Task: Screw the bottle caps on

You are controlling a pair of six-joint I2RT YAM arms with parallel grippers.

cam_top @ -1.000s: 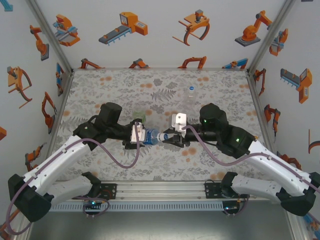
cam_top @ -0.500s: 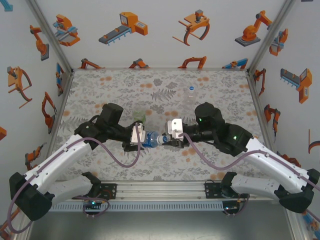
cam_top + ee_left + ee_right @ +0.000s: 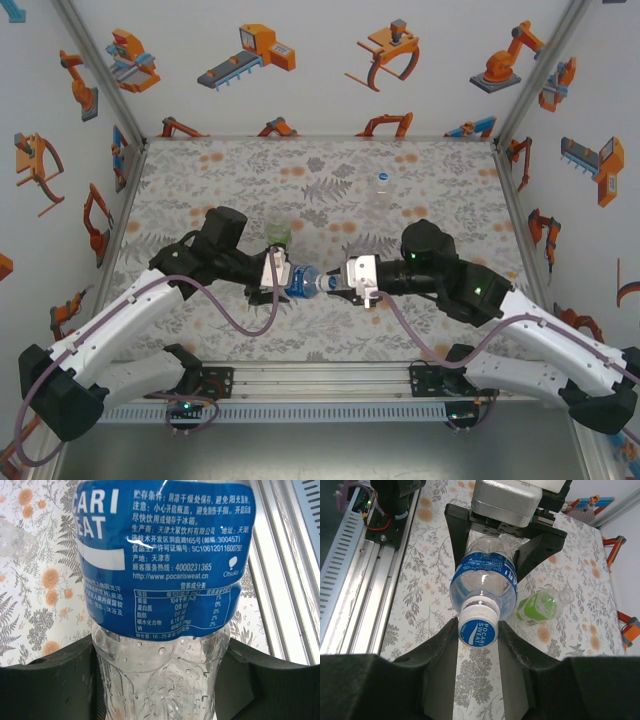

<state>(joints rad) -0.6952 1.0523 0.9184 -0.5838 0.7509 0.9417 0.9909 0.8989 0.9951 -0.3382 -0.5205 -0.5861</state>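
Twisting over within the last second, the right end effector (image 3: 337, 283) stays clamped on the cap (image 3: 478, 626) at the mouth of the blue-label bottle (image 3: 160, 555); the left end effector (image 3: 282, 277) grips its base, so threading seems underway.

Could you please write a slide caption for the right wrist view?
Right end effector grips the white cap on the blue-labelled bottle held by the left end effector.

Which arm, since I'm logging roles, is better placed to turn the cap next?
Right. The right gripper is closed on the cap at the mouth of the bottle. The left gripper clamps its body, so it likely serves best holding steady.
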